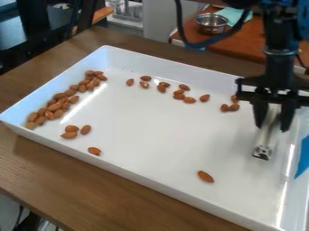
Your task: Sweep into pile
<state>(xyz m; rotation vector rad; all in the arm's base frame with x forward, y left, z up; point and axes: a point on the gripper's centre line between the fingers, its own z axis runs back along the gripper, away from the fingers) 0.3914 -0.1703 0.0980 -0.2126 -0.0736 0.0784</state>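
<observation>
One white tray [170, 189] takes up most of the frame, and the almonds [206, 176] lie inside it in several lots. I count one alone at lower right of centre, one alone at lower left, and three close together just above and to the left of that one. Ten more straggle along the upper middle, and three sit near each other just left of my claw [273, 128]. The rest make a long, crowded band at the left of the tray, from upper left down toward its left corner — roughly twenty, but they overlap and I can't give an exact count.

I have one claw here, at the right of the frame over the tray, its two fingers hanging well apart. One pale rod [265, 135] with a metallic lower end shows between them, slanting down and to the left; whether my fingers touch it, I cannot tell.

One blue piece [302, 158] is cut off by the right edge, so I can't make out its full shape. My arm is cut off at upper right. Beyond the tray, at the top, sit one metal bowl [211, 23] and one pale green cloth [234, 16] — the cloth partly hidden behind a dark cable [179, 22].
</observation>
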